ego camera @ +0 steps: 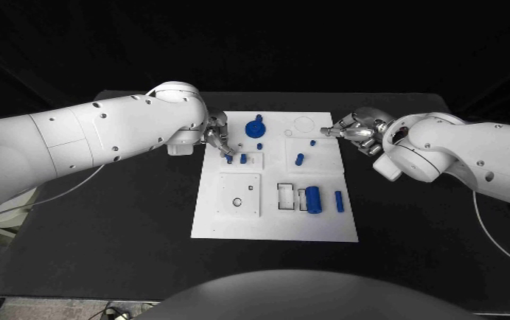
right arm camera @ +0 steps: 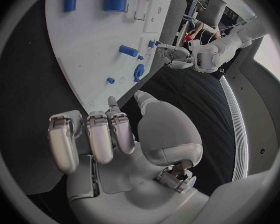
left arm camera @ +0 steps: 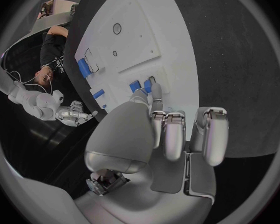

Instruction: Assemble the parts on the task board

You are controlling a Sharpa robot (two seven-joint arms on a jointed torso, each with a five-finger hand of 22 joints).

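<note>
Task board (ego camera: 276,180): flat white rectangular plate, smooth and matt, lying mid-table on the black table (ego camera: 127,231). Left hand (ego camera: 216,137): silver, metallic, poised at the board's far left edge, thumb and one finger (left arm camera: 155,92) stretched toward the two short pegs (ego camera: 236,159), remaining fingers curled in toward the palm. Fingertip just beside the nearer peg; contact or grip on it cannot be told. Right hand (ego camera: 356,130): poised at the board's far right edge, beside a shallow round recess (ego camera: 304,123), thumb and one finger extended with a narrow gap and nothing between them, remaining fingers curled in; well apart from every blue part. Blue parts, eight counted, all smooth plastic-looking: two short upright pegs side by side near the left fingers; one round knob (ego camera: 255,128) just beyond them; one tiny stub (ego camera: 259,145) beside the knob; one tiny stub (ego camera: 314,142) nearer the right hand; one short pin (ego camera: 298,160) standing upright mid-board; one thick cylinder (ego camera: 312,199) and one slim rod (ego camera: 339,201) lying parallel at the near right. One square white panel (ego camera: 239,195) with small holes at the near left; one rectangular slot (ego camera: 287,197) touching the cylinder's side.
</note>
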